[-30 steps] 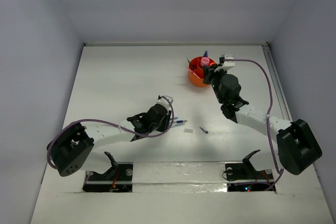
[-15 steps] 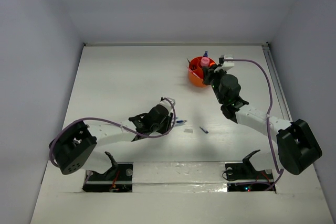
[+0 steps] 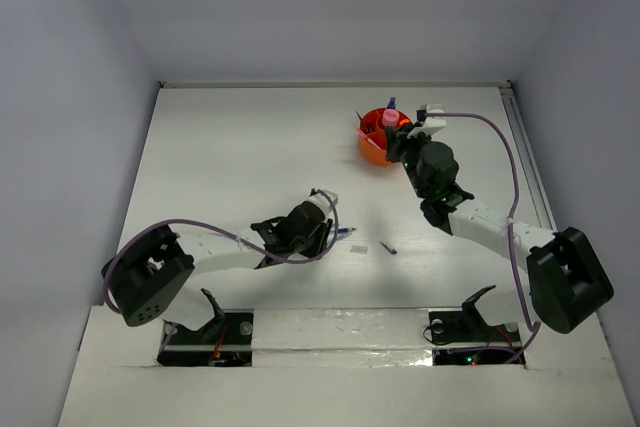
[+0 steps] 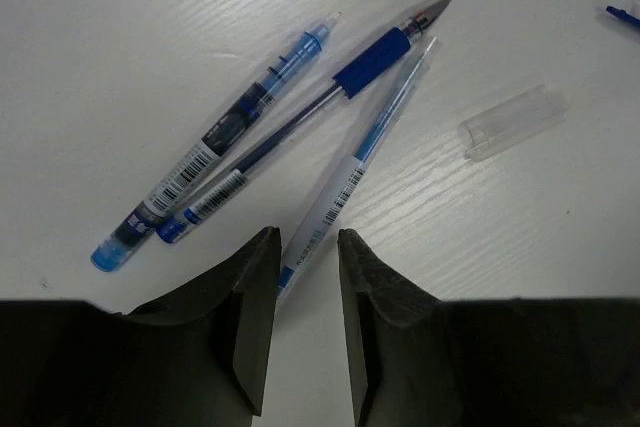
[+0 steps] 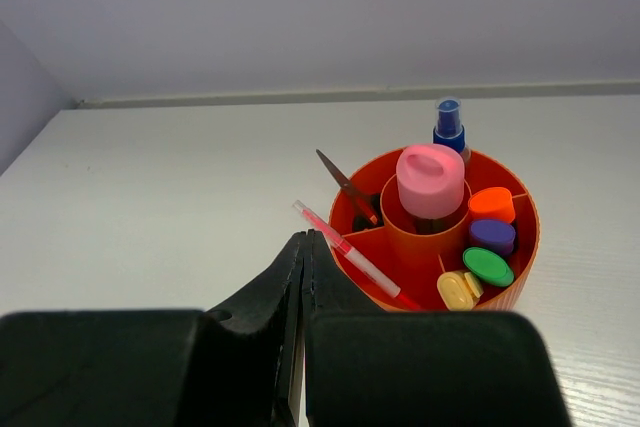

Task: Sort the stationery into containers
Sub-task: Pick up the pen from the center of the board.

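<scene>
Left claw (image 4: 305,243) hung low over the white desk (image 4: 130,17), jaws part open, not clamped; the near end of a thin clear blue pen (image 4: 372,127) lay in the gap between the fingers (image 4: 255,297). Just left of it lay a blue-grip pen (image 4: 322,97), and left of that a short clear blue pen with a barcode (image 4: 215,142); the three lay roughly side by side. A clear pen cap (image 4: 512,122) lay apart to the right; a small blue piece (image 4: 625,15) sat at the frame edge, too cut off to name.

Right claw (image 5: 304,239) was closed on nothing, just beside the orange tub (image 5: 512,287). In the tub: pink tube (image 5: 430,179) upright in the centre cup; blue-capped bottle (image 5: 448,122) at the far side; scissors (image 5: 345,187) and red pen (image 5: 345,247) leaning out on the left; highlighters with orange (image 5: 491,203), purple (image 5: 491,235), green (image 5: 487,266) and yellow (image 5: 457,290) ends in the right compartments.
</scene>
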Controlling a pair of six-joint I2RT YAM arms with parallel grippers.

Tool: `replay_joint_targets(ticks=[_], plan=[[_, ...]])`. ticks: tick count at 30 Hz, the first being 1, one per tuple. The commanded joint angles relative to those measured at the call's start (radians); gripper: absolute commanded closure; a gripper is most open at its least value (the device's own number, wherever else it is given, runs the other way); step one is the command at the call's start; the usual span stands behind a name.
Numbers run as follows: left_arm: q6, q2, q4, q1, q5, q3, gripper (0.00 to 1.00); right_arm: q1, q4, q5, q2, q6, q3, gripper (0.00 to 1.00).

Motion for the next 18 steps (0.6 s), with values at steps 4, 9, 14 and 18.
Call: replay_joint_targets(ticks=[4, 9, 14, 18], plan=[[-0.011, 0.022, -0.004, -0.025, 0.023, 0.036, 0.72, -0.004, 0.021, -0.003, -0.008, 0.01, 0.005, 0.97], [-0.022, 0.033, -0.022, -0.034, 0.037, 0.044, 0.72, -0.004, 0.021, -0.005, -0.02, 0.012, -0.001, 0.98], [-0.034, 0.046, -0.024, -0.045, 0.048, 0.041, 0.88, -0.004, 0.007, -0.008, -0.031, 0.016, -0.002, 0.97], [-0.045, 0.046, -0.024, -0.064, 0.06, 0.035, 0.99, -0.004, -0.016, -0.008, -0.054, 0.025, 0.002, 0.95]])
